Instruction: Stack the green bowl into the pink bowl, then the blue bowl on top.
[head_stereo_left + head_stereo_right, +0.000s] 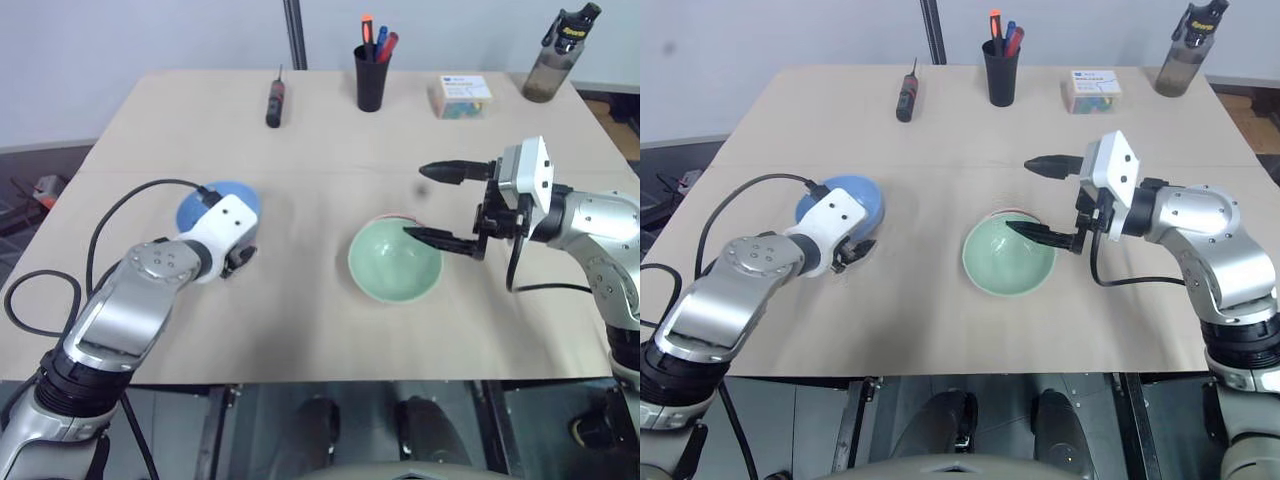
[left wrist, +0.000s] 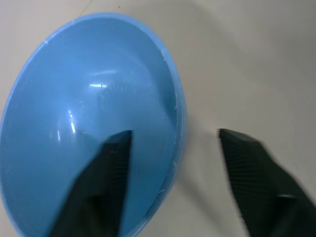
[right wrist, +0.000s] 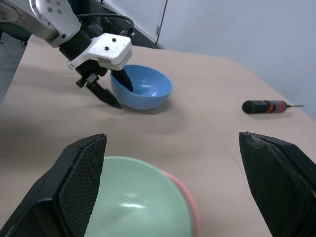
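So the green bowl [image 1: 394, 262] is already sitting inside the pink bowl [image 1: 404, 219], and just a sliver of pink rim pokes out on the far side. I'll use that stack as my landmark.

My right claw [image 1: 432, 204] hangs right beside the stack on its right, wide open with nothing in it; one finger reaches over the green bowl's rim and the other is off past the far side.

The blue bowl [image 1: 845, 203] is upright on the surface [image 1: 320, 330], well to the left of the stack. My left claw [image 2: 174, 139] is down on it, straddling the rim with one finger [image 2: 111, 163] inside the bowl and the other outside. The fingers are partly closed, but there's a gap on the outer side, so I can't tell if I've really got it.

Far behind the stack: a screwdriver [image 1: 274, 102], a pen cup [image 1: 371, 76], a small box [image 1: 461, 96] and a bottle [image 1: 557, 55].
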### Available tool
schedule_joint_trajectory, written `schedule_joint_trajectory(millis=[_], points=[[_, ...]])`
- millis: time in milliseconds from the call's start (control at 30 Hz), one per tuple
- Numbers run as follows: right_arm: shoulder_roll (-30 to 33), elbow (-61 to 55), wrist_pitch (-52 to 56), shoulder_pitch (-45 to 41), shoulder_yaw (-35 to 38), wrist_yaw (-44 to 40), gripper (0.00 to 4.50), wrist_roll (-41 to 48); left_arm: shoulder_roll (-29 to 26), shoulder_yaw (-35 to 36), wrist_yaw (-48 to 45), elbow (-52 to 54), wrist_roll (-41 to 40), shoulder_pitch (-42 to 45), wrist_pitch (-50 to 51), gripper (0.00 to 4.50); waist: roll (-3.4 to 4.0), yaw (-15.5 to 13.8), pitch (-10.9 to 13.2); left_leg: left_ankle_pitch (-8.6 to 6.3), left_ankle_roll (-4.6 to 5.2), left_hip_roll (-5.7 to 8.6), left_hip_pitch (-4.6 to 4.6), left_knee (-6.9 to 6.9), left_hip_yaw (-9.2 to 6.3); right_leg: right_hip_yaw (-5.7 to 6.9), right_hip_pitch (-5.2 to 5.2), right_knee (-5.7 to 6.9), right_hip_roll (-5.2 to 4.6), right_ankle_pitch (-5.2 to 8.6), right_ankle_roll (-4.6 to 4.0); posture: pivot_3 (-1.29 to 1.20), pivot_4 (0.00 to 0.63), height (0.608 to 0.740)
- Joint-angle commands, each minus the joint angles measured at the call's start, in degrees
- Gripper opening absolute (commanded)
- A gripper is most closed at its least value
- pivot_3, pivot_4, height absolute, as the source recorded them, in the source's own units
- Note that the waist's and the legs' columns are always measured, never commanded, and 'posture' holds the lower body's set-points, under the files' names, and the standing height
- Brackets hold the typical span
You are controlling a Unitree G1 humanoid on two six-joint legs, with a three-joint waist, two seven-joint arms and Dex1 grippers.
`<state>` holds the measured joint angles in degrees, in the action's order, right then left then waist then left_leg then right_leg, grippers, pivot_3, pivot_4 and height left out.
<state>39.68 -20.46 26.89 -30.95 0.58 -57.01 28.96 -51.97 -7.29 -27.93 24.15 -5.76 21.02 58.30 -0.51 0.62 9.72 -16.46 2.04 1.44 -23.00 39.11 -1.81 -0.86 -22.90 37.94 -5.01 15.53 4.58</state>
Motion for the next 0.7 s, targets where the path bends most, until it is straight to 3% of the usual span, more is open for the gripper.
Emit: schedule_joint_trajectory(millis=[33,100,133,533,700], points=[[1.06,-2.57,-0.08,0.37,1.99,0.55,4.50,0.94,-1.04,0.49,-0.65,0.10,1.44,0.90,-1.41,1.03,0.00,0.00,0.00,0.00,0.00,0.00,0.00,0.00,0.00,0.00,0.00,0.00,0.00,0.00,0.00,0.00,0.150,0.740],[1.34,-2.69,-0.07,0.64,2.10,0.72,4.50,1.10,-0.92,0.51,-1.06,-0.15,1.61,0.98,-2.08,0.11,0.00,0.01,0.00,0.00,0.00,0.00,0.00,0.00,0.00,0.00,0.00,0.00,0.00,0.00,0.00,0.00,0.150,0.740],[1.48,-2.74,-0.06,0.77,2.27,0.86,4.50,1.19,-0.88,0.53,-1.18,-0.33,1.69,1.10,-2.32,0.04,0.00,0.01,0.00,0.00,0.00,0.00,0.00,0.00,0.00,0.00,0.00,0.00,0.00,0.00,0.00,0.00,0.150,0.740],[2.73,-3.77,-0.39,2.96,3.55,2.57,4.50,1.10,-1.02,2.40,-5.57,0.83,0.89,1.70,-9.56,0.04,0.00,-0.02,0.00,0.00,0.00,-0.01,-0.01,0.01,0.00,0.00,-0.01,0.01,0.00,0.00,0.00,0.00,0.150,0.740],[6.46,-8.42,1.16,11.60,11.48,3.16,4.50,2.74,0.26,2.77,-18.55,1.09,-5.19,4.20,-29.35,0.04,-0.02,-0.67,0.01,0.00,0.00,-0.01,-0.12,0.03,-0.03,0.06,-0.04,-0.05,-0.05,0.00,0.00,0.00,0.150,0.740]])
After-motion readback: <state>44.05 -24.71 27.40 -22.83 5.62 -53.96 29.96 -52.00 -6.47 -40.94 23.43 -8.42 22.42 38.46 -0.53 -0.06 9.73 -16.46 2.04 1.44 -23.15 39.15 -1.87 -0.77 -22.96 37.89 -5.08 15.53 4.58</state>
